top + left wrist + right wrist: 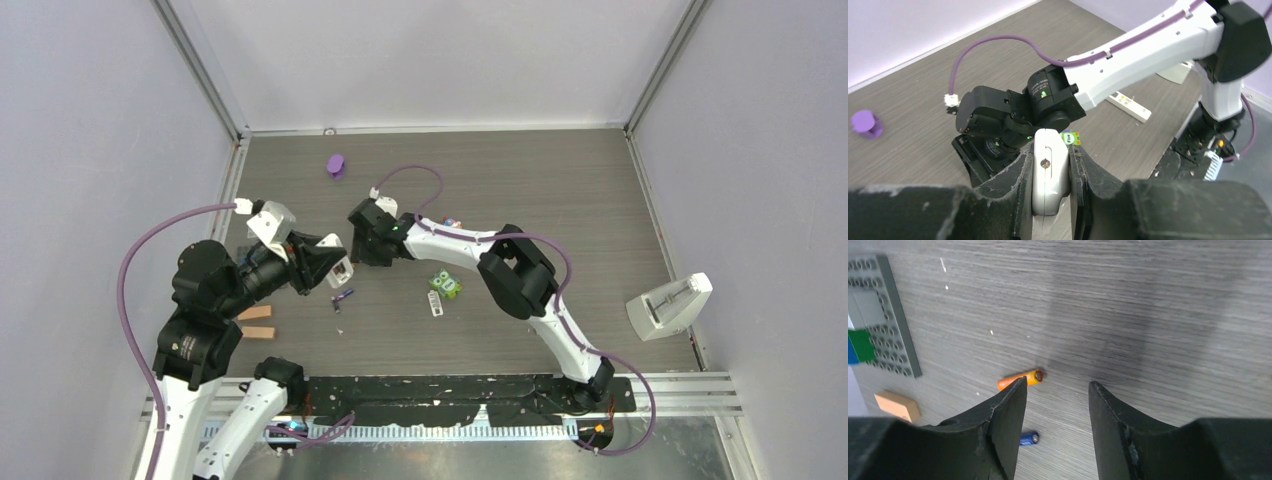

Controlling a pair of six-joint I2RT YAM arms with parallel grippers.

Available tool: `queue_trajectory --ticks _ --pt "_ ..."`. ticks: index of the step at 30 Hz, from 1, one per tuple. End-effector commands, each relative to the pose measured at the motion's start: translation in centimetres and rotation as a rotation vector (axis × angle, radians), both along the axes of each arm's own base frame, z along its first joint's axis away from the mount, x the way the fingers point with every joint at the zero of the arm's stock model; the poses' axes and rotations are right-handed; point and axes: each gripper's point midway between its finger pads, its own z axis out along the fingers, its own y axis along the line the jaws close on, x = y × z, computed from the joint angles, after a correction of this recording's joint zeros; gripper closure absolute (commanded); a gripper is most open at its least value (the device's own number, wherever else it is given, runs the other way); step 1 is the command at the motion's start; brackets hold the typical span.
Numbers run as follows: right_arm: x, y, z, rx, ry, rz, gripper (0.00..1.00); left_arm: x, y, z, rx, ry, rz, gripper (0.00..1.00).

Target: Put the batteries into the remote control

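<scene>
From above, the left gripper [330, 262] is clamping the remote [341, 268], with the right gripper [362, 243] hanging just beside it and a purple battery [342, 297] lying near both. The left wrist view is showing jaws tight on the remote; a green block [1071, 138] is showing a cartoon face. In the right wrist view, jaws are standing half open and empty. The orange battery [1020, 379] is lying crosswise just left of the gap.

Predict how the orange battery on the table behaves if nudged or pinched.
Orange battery is a small smooth cylinder lying on its side on the flat table, so a sideways nudge will probably roll it. Looks rigid; likely won't deform in a pinch. Rounded skin may slip unless the jaws close squarely across it.
</scene>
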Motion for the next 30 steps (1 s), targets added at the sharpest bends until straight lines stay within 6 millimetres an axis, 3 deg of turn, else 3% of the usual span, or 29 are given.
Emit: queue_trajectory --ticks 1,2,3,4,5,10,14,30 --pt "-0.7 1.6 1.8 0.024 0.088 -0.215 0.47 1.9 1.8 1.8 -0.066 -0.04 0.167 1.0" --pt "-0.7 2.0 2.6 0.033 0.088 -0.229 0.47 1.9 2.0 2.0 -0.072 -0.043 0.184 1.0" --pt "-1.2 1.7 1.7 -0.005 0.102 -0.268 0.47 1.9 2.1 2.2 -0.077 -0.048 0.191 1.0" --pt "-1.8 1.7 2.2 -0.028 0.104 -0.28 0.47 1.9 2.3 2.6 -0.086 -0.057 0.205 1.0" --pt "-1.3 1.9 2.6 -0.028 0.083 -0.319 0.47 1.9 2.5 2.8 -0.094 -0.062 0.216 1.0" --pt "-1.3 1.4 1.1 -0.082 0.09 -0.393 0.47 1.3 3.7 3.0 -0.089 -0.078 0.276 1.0" --pt "-1.4 2.1 0.3 -0.072 0.102 -0.401 0.49 0.7 4.7 3.3 -0.079 -0.099 0.317 1.0" --pt "0.0 3.1 -1.4 -0.062 0.053 -0.416 0.56 0.5 5.5 3.6 -0.102 -0.123 0.362 1.0"
